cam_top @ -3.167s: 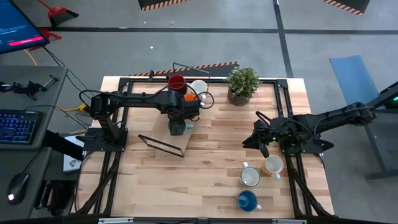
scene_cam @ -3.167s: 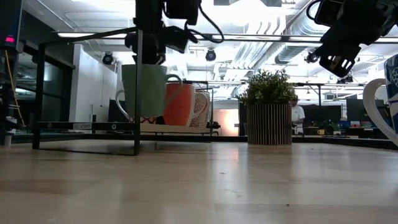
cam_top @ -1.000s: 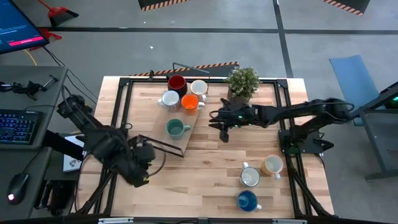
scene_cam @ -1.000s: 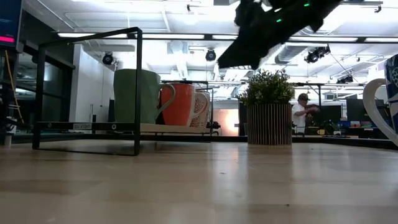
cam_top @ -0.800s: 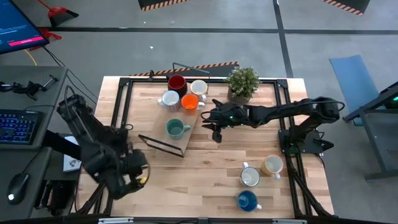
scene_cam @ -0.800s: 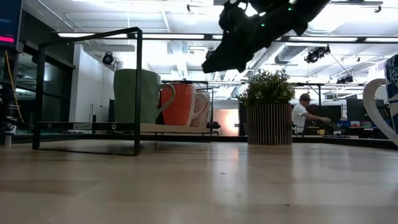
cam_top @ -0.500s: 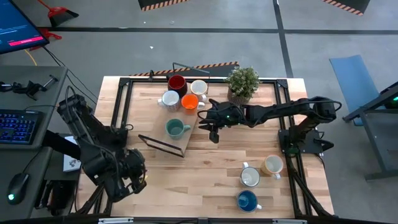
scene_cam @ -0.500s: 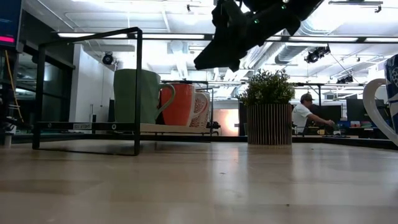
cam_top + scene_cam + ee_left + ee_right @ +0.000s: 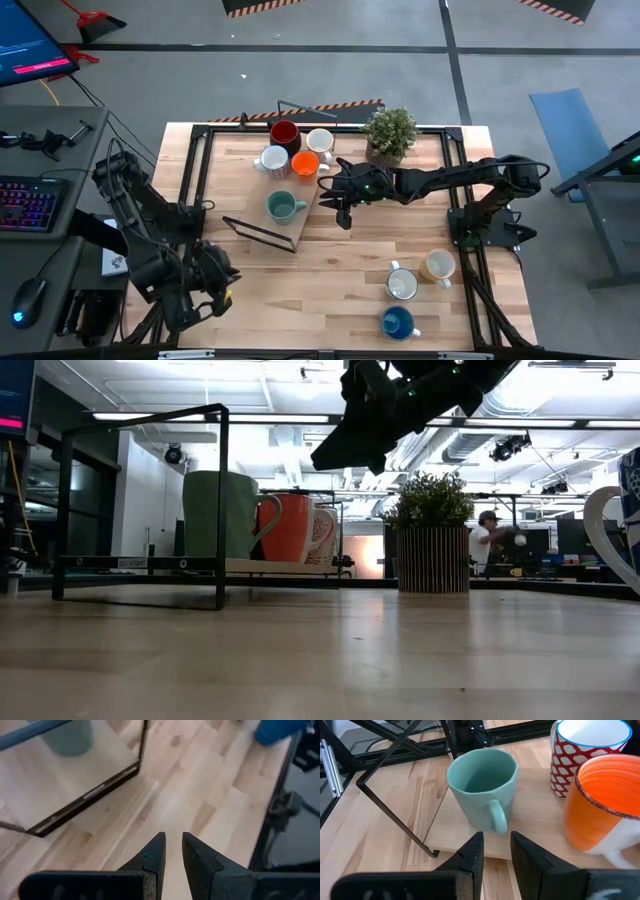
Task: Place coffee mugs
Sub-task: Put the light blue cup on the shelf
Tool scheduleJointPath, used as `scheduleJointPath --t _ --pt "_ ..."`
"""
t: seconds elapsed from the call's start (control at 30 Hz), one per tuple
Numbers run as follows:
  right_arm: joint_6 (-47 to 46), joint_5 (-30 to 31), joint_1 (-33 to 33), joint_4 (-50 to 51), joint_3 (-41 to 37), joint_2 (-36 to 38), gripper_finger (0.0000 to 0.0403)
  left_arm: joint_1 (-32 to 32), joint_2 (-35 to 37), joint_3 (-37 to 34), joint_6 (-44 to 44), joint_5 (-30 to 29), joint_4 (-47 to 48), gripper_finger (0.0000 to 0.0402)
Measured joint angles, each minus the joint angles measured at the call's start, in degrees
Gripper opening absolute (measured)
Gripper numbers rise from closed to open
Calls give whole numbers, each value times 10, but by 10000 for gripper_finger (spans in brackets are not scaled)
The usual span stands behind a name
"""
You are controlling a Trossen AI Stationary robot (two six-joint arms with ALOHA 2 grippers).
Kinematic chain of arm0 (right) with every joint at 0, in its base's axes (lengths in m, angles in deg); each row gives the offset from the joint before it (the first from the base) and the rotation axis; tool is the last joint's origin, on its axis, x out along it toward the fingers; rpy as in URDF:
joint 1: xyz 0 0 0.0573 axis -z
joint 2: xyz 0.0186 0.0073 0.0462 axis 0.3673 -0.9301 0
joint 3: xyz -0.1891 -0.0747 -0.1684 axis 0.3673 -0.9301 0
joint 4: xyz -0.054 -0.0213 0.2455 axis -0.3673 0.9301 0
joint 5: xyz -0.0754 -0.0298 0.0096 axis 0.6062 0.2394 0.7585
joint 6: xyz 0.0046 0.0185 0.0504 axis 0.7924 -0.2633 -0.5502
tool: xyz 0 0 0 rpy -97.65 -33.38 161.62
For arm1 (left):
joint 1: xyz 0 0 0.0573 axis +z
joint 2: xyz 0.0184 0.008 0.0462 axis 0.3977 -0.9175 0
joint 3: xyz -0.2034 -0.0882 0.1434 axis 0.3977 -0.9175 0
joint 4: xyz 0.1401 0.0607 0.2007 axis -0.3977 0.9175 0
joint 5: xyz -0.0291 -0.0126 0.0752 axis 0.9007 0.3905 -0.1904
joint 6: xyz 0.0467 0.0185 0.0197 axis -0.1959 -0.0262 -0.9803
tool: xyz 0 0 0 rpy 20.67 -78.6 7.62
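Observation:
A teal-green mug [image 9: 283, 207] [image 9: 482, 790] stands upright on its base on a wooden board [image 9: 452, 832] inside a black frame [image 9: 258, 232]. Behind it on the board stand an orange mug [image 9: 305, 164] [image 9: 605, 805], a red-patterned white mug [image 9: 587, 750], a dark red mug [image 9: 285, 132] and a white mug [image 9: 320, 140]. My right gripper [image 9: 342, 210] [image 9: 495, 842] hovers open just right of the teal mug, its fingers pointing at the mug's handle [image 9: 497, 817]. My left gripper [image 9: 222, 283] [image 9: 174, 845] hangs over the near left of the table, narrowly open with nothing between its fingers.
A white mug [image 9: 402, 285], a tan mug [image 9: 437, 265] and a blue mug [image 9: 397, 322] stand on the bare wood at the near right. A potted plant [image 9: 390, 135] stands at the far edge beside the board. A person [image 9: 490, 540] moves in the room behind.
My left gripper has swung toward the table's near left corner and risen, rolling as it went. My right gripper has reached a little farther toward the table's left, toward the teal mug, then stopped. The teal mug, held up in my left gripper before, has been set down on the board; no other mug has moved.

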Motion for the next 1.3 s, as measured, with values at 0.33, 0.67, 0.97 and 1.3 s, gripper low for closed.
scheduleJointPath --t 0.33,0.67,0.97,1.3 --pt "0 0 0 -20 0 0 78 31 80 -232 -189 -16 -426 54" --pt "-15 -8 0 -43 -1 -34 78 122 98 -436 -348 151 -914 54" --pt "-30 -11 -4 -118 -1 -54 78 146 98 -407 -566 130 -940 54" --pt "-6 -28 -15 -68 94 -128 78 149 99 -407 -551 122 -946 54"
